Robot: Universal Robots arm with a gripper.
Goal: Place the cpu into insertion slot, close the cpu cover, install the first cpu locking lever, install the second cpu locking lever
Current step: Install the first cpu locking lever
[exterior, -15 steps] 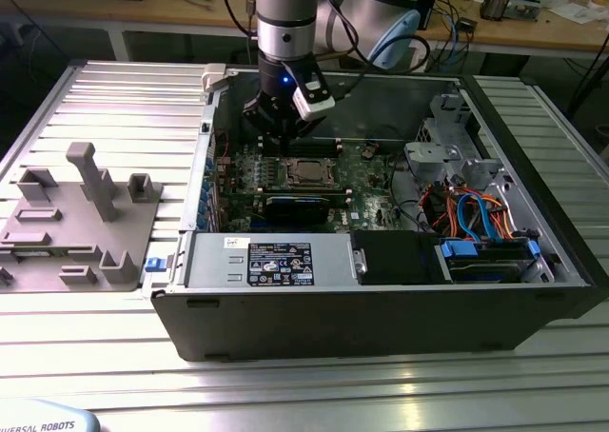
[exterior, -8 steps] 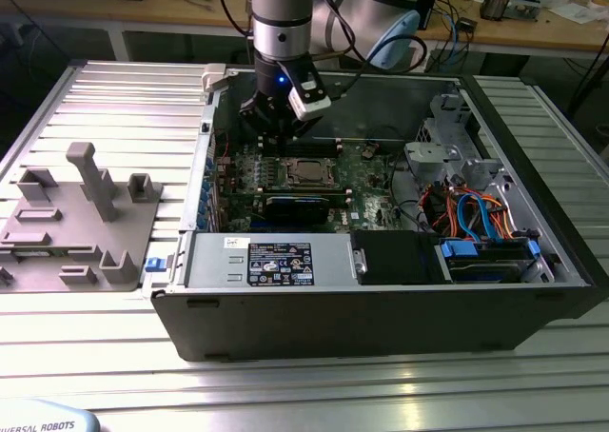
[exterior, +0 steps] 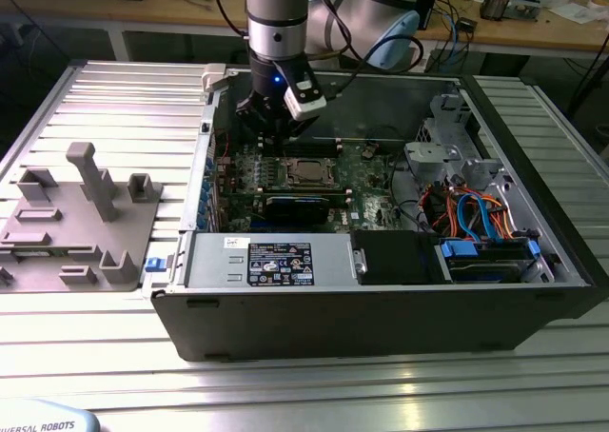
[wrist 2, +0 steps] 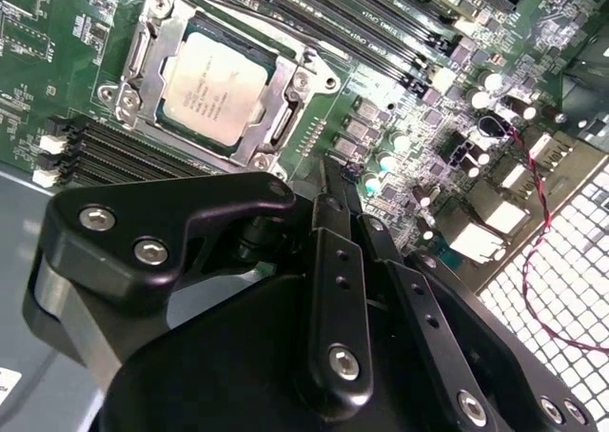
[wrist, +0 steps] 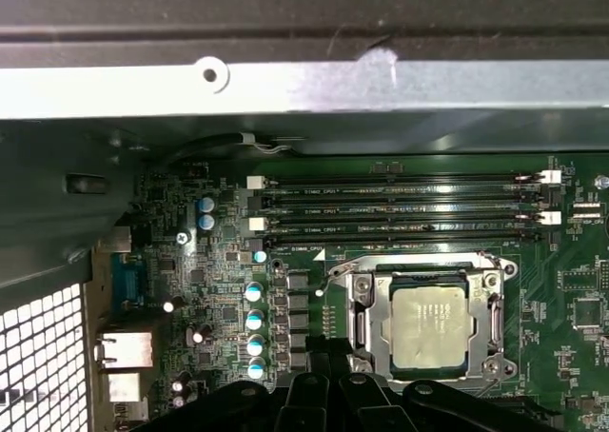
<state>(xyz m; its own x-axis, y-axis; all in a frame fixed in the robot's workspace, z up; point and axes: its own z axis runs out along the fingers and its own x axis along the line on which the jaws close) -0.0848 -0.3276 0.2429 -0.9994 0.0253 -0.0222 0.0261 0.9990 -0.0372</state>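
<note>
Black gripper (wrist 2: 328, 170) fingers (wrist 2: 335, 261) lie pressed together, holding nothing, poised above the green motherboard (wrist 2: 57, 61). Just beyond the fingertips sits the cpu (wrist 2: 211, 83), seated in the insertion slot (wrist 2: 128, 99) with the cpu cover (wrist 2: 303, 80) closed around it; memory slots (wrist 2: 314, 23) run farther off.

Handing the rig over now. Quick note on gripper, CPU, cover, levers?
Gripper: shut, holding nothing, poised above the board beside the insertion slot, not touching it.
The cpu lies flat in the slot.
The cpu cover is down, framing the chip.
Levers: thin wire arms run along the socket edges; I cannot tell from these views whether either is hooked.
Done: placement, cover closed. Left: check and latch both levers.
</note>
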